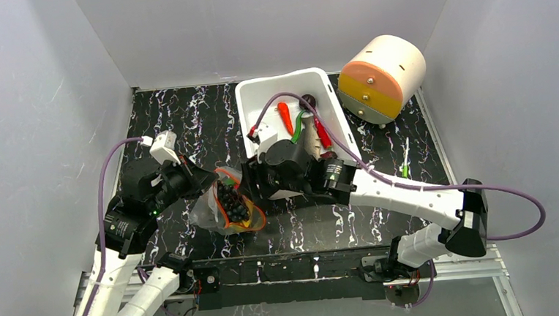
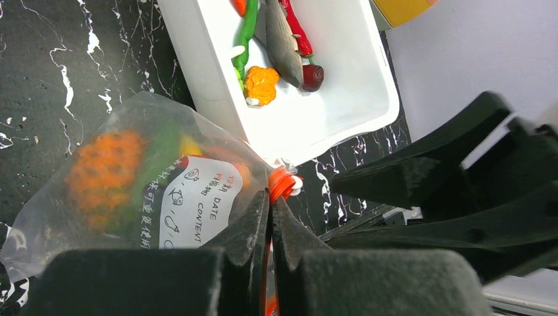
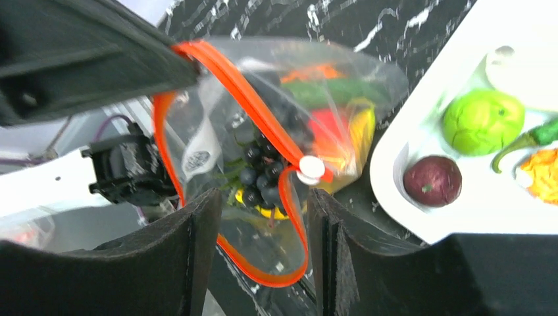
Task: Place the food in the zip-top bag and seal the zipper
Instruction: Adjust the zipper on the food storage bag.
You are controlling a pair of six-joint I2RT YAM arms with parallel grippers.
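Observation:
The clear zip-top bag [image 1: 225, 209] lies between my two grippers. It holds dark grapes [image 3: 263, 178], a pineapple [image 2: 102, 168], and yellow, red and green food. My left gripper [image 2: 270, 207] is shut on the red-orange zipper [image 2: 281, 184] at the bag's corner, away from the white slider [image 2: 295, 186]. In the top view it [image 1: 208, 179] is at the bag's left. My right gripper [image 3: 263, 201] is open. Its fingers straddle the open loop of the zipper [image 3: 260, 263] without touching it, just below the slider [image 3: 310, 169]. It [image 1: 252, 185] is at the bag's right.
A white bin [image 1: 255, 104] stands behind the bag. It holds a fish [image 2: 281, 43], a red chili [image 2: 296, 29], a green pod [image 2: 245, 33], a lime [image 3: 482, 122], a dark red fruit [image 3: 432, 181] and an orange piece [image 2: 262, 84]. A round peach-and-yellow drum [image 1: 383, 77] stands back right.

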